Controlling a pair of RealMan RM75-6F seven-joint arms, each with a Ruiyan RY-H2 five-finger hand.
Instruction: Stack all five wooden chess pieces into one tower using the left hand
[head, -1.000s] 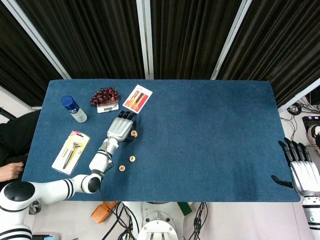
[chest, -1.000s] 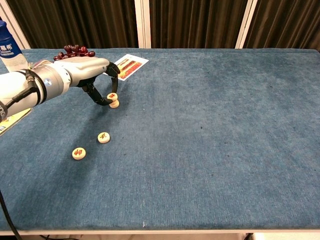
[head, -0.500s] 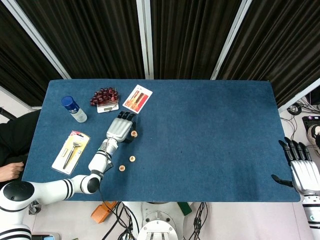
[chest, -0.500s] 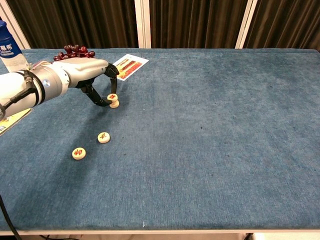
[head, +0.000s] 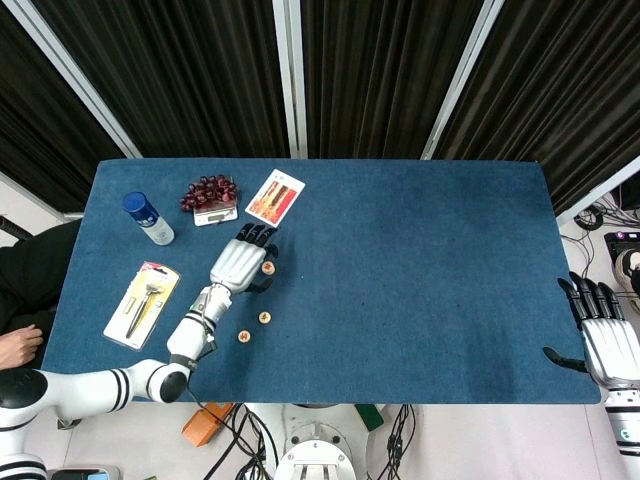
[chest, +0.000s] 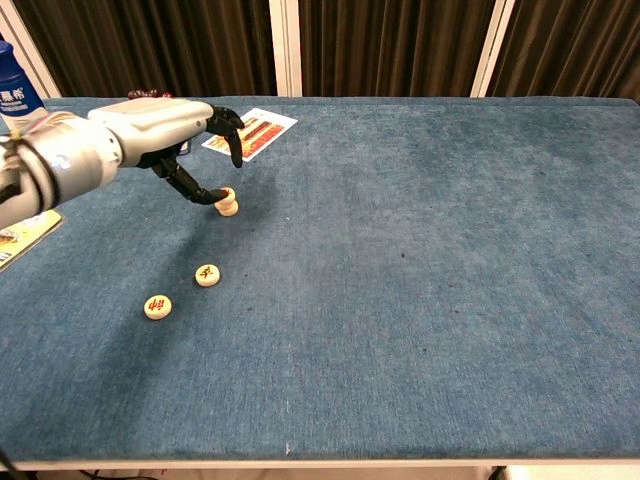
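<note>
A short stack of round wooden chess pieces (head: 268, 267) (chest: 228, 204) stands on the blue table (head: 420, 270), just right of my left hand (head: 240, 262) (chest: 170, 140). That hand hovers over the stack's left side with its fingers (chest: 234, 148) spread and lifted. Its thumb tip is right beside the stack, and I cannot tell if it touches. Two loose pieces lie nearer the front: one (head: 264, 318) (chest: 207, 274) and another (head: 243, 337) (chest: 158, 306). My right hand (head: 605, 340) hangs past the table's right edge, fingers straight, holding nothing.
Behind the left hand lie a picture card (head: 274, 196) (chest: 250, 133) and dark grapes on a small scale (head: 208, 195). A blue-capped bottle (head: 147, 217) (chest: 14, 98) and a packaged tool (head: 142, 303) sit at the left.
The left hand held a piece tilted over the stack; that piece now lies on top, and the fingers have lifted up and away. The right hand has not moved.
</note>
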